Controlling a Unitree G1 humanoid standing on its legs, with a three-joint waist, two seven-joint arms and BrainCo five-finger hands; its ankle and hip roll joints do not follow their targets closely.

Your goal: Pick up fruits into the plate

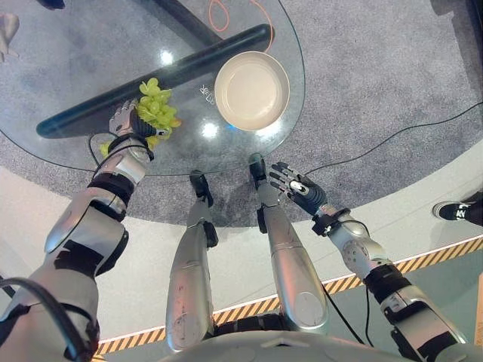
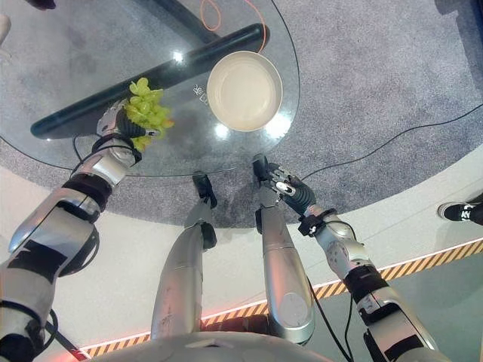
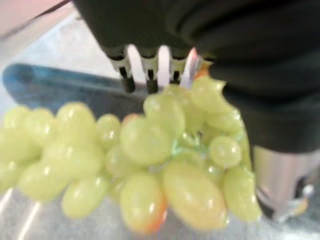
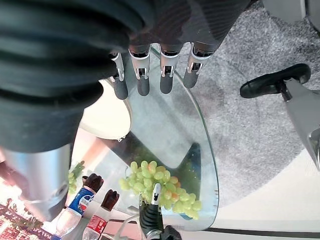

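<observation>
At the near left rim of the round glass bench, the left robot hand has its fingers spread open beside a bunch of green grapes. The bunch is close to that edge, with bare glass beyond it toward the middle. Seen from the left wrist, the grapes are smooth, oval and glossy, pale yellow-green with a few orange-tinged ones, beside the hand's dark ribbed cover while the silver fingers show past them.

Further right on the glass sits a round, shallow, cream-coloured plate, apart from the grapes, near the bench's right edge; open glass lies between the two. A dark tubular bar runs slantwise under the transparent top, over grey carpet.

Right of the bench and off its edge, the right robot hand hangs over the floor with fingers straight and relaxed, holding nothing.
</observation>
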